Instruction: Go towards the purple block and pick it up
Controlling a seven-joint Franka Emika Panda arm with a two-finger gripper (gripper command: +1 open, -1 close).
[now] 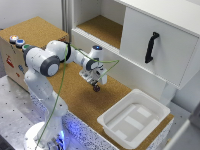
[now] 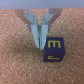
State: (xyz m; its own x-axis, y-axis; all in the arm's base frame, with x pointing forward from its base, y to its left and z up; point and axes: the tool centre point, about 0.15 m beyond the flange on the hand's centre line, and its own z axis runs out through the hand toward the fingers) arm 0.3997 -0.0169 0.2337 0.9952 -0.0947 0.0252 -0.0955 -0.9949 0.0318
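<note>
Clearly narrowed almost to closing, the gripper (image 2: 40, 40), with nothing between its fingertips and the purple block (image 2: 53, 51) sitting just beside them on the cork worktop (image 2: 17, 65), not inside the gap. Low over the worktop in the exterior view, at the middle of the cork strip, with the white bin (image 1: 133, 118) well apart toward the exterior view's right and nearer the camera, and the white cabinet (image 1: 155, 45) with its black handle (image 1: 151, 47) on the far side. To do the grasp well: probably open wider first, shift sideways until the block is centred between the fingertips, square the pads to two flat faces, then descend and close; closing from the present offset would likely nudge or tip the block rather than catch it. From the wrist view alone: the block's yellow letters, and how far off-centre it lies. From the exterior view alone: the arm's reach, the green cable (image 1: 65, 70) draped along it, the box with buttons (image 1: 15, 50) at the exterior view's left; the block there small and dark but visible just under the gripper (image 1: 95, 88).
</note>
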